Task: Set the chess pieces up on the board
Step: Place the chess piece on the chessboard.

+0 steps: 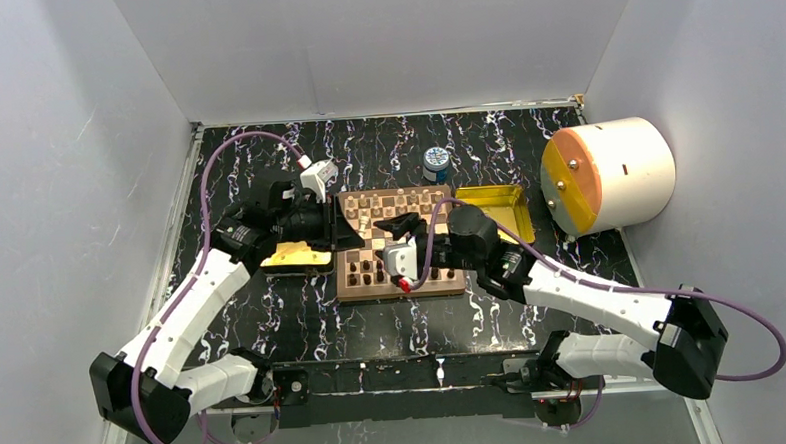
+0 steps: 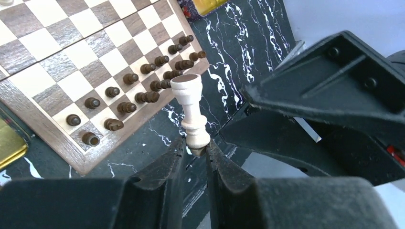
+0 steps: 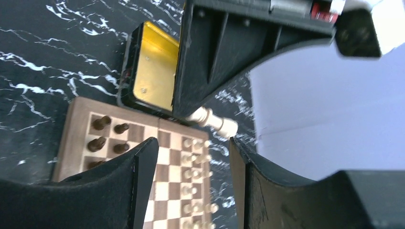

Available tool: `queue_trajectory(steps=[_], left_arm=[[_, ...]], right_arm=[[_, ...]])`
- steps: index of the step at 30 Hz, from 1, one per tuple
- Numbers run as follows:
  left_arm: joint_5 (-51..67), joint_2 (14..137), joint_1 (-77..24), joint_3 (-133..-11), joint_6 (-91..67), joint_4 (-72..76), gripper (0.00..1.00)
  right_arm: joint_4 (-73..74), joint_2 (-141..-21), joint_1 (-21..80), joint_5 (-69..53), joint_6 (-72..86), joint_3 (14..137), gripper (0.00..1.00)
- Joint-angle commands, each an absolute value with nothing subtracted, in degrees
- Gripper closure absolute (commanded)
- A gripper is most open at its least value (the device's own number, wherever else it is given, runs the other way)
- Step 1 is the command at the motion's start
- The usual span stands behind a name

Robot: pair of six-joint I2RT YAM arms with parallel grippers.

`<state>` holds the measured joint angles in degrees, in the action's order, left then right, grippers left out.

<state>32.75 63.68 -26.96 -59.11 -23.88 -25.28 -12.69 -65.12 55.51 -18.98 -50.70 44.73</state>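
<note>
The board (image 1: 446, 279) lies mid-table. Dark pieces fill its near rows, and several cream chess pieces (image 1: 389, 200) stand on its far rows. My left gripper (image 2: 196, 149) is shut on the head of a cream chess piece (image 2: 189, 102) and holds it in the air over the board's left side (image 1: 364, 223). My right gripper (image 3: 191, 148) (image 1: 401, 225) is open and empty above the board, its tips facing the left gripper. In the right wrist view the held piece (image 3: 215, 122) sticks out below the left gripper's body, above cream pieces (image 3: 196, 157) standing on the board (image 3: 76, 129).
A gold tray (image 1: 295, 254) lies left of the board and another (image 1: 496, 205) right of it. A blue-and-white jar (image 1: 436, 164) stands behind the board. A large white cylinder with an orange face (image 1: 607, 176) sits far right. Grey walls enclose the table.
</note>
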Motion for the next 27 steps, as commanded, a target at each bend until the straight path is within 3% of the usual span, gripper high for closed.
queue_trajectory(steps=[1,8,27], left_arm=[[35.73,63.52,-26.98,-62.99,-25.36,-29.16,1.0],[38.58,64.02,-26.98,-63.94,-24.57,-30.42,1.0],[40.99,67.99,-26.98,-64.37,-23.43,-32.9,1.0]], right_arm=[[-20.43,-65.42,57.71,-16.11,-59.33,44.85,0.36],[-16.17,-68.02,58.78,-16.78,-67.03,47.55,0.39],[-21.79,-72.12,60.56,-14.91,-72.95,45.42,0.48]])
